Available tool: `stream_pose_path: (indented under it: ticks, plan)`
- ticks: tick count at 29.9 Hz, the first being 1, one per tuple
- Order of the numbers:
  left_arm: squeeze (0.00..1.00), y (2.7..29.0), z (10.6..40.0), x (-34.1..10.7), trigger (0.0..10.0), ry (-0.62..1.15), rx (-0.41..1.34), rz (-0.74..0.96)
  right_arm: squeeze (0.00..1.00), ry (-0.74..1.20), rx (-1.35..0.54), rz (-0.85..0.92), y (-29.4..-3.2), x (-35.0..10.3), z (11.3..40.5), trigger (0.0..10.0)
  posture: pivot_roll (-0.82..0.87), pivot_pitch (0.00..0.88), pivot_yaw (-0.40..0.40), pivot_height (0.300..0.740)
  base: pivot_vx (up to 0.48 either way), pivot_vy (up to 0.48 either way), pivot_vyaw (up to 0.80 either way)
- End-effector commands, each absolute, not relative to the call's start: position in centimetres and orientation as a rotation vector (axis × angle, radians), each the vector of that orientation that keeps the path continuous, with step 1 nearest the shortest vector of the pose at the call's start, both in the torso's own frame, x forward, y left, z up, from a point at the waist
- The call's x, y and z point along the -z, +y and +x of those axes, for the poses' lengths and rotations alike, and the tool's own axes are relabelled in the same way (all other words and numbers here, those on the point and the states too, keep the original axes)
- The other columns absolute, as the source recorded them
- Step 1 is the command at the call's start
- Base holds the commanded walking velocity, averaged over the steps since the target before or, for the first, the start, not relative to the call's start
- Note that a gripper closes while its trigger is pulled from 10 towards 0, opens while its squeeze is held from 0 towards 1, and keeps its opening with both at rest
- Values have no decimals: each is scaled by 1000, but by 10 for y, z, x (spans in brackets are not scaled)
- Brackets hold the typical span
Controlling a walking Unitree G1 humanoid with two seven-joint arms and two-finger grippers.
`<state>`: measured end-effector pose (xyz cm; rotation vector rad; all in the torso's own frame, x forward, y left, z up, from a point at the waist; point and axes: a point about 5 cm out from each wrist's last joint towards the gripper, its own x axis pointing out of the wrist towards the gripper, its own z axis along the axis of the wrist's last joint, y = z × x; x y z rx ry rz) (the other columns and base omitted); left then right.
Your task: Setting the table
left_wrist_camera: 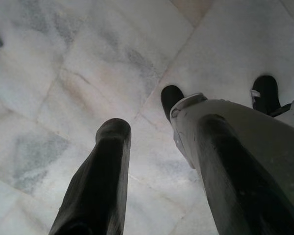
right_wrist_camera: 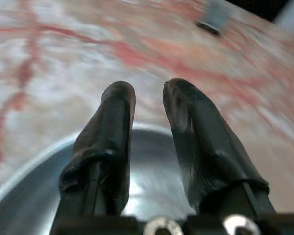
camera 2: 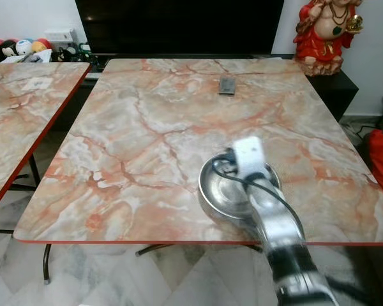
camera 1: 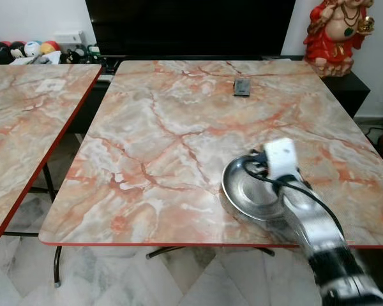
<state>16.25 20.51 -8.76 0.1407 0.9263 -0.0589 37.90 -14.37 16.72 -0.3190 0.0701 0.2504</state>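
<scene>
Near table (camera 1: 179,127) front edge: right gripper (right_wrist_camera: 148,105) over steel bowl (camera 1: 246,191), jaws slightly apart, gripping nothing. Left gripper (left_wrist_camera: 157,147) idle above floor, jaws spread.

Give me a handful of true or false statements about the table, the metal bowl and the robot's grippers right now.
1. The metal bowl sits near the table's front edge. True.
2. The right gripper is above the bowl. True.
3. A small dark remote lies inside the bowl. False: it lies on the table's far side.
4. The left gripper is over the table. False: it hangs above the floor.
5. The red figurine stands on the table. False: it stands on a dark stand beyond it.
</scene>
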Motion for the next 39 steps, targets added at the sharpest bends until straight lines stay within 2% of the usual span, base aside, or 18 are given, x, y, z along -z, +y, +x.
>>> stream_pose_path:
  ticks: [1, 10, 16, 23, 35, 39]
  plan:
    - [0, 208, 153, 92, 10000, 968, 44, 129, 0, 126, -266, -375, -147, -160, 381, 10000, -67, 124, 3, 740, 0, 0, 0]
    - [0, 209, 154, 91, 10000, 966, 46, 125, 0, 174, -333, -550, -158, -172, 389, 10000, -71, 130, 8, 740, 0, 0, 0]
    - [0, 207, 160, 89, 10000, 956, 53, 125, 0, 181, -304, -554, -170, -175, 387, 10000, -73, 132, 16, 740, 0, 0, 0]
    - [0, 212, 166, 86, 10000, 947, 51, 130, 0, 224, -405, -556, -173, -164, 371, 10000, -72, 135, 21, 740, 0, 0, 0]
    - [0, 217, 138, 95, 10000, 986, 53, 132, 0, 308, -525, -601, -166, -141, 355, 10000, -71, 137, 23, 740, 0, 0, 0]
    - [0, 217, 138, 95, 10000, 986, 53, 132, 0, 308, -525, -601, -166, -141, 355, 10000, -71, 137, 23, 740, 0, 0, 0]
